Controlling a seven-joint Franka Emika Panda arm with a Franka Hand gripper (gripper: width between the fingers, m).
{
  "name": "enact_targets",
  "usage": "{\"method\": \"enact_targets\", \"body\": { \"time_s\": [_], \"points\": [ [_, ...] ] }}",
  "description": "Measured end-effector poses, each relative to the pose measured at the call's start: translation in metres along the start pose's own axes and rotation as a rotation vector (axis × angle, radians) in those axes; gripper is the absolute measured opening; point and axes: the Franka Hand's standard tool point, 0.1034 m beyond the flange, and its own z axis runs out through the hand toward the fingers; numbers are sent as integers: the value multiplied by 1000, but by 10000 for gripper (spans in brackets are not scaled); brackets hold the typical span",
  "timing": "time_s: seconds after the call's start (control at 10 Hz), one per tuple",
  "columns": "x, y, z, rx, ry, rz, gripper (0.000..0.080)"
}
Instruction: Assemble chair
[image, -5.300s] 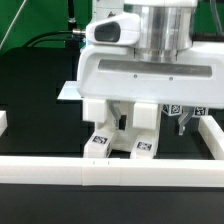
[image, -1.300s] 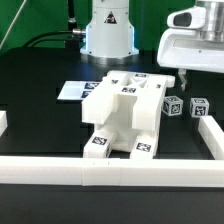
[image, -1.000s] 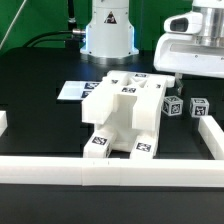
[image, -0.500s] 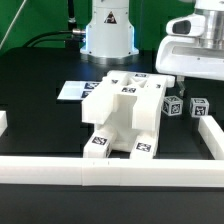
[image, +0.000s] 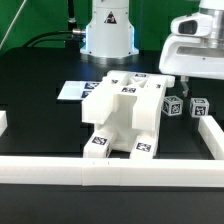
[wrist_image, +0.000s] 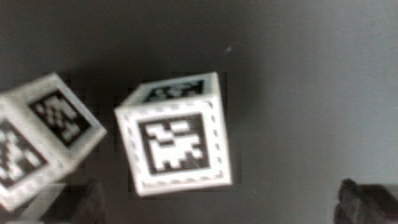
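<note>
Two small white tagged blocks of the chair lay loose on the black surface (image: 40, 75) beneath your fingers (image: 182, 86). The near block (image: 172, 105) sat almost straight below the fingertips. The far block (image: 198, 107) lay just beside it, apart from it, toward the exterior view's left of the fingers.

You had the fingers spread wide with nothing between them. They hung above the blocks and touched neither. In the wrist view the two fingertips appeared only as dark, blurred shapes at opposite corners. A central block (wrist_image: 178, 145) showed its tag face between them, and a neighbouring block (wrist_image: 45, 125) stood close at its side across a narrow gap. You could not tell from that view which of the two loose blocks was which.

The chair's main assembly (image: 125, 115), a chunky white body with tags on its top and on its two low front blocks, stood on the surface toward the exterior view's left of the fingers. Its front blocks sat close to the front rail (image: 110, 172). The side rail (image: 212, 140) ran below the fingers, just by the near block. The marker board (image: 70, 91) lay flat well to the exterior view's left of the fingers, behind the assembly.
</note>
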Motion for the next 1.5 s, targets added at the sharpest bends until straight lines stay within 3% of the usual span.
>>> {"method": "enact_targets", "body": {
  "time_s": [0.1, 0.4, 0.7, 1.2, 1.5],
  "points": [
    [7, -2, -1, 5, 8, -60, 649],
    [5, -1, 0, 3, 5, -45, 649],
    [-12, -9, 7, -2, -2, 20, 649],
    [-11, 1, 9, -7, 2, 9, 649],
    [-14, -1, 14, -11, -3, 4, 649]
  ]
}}
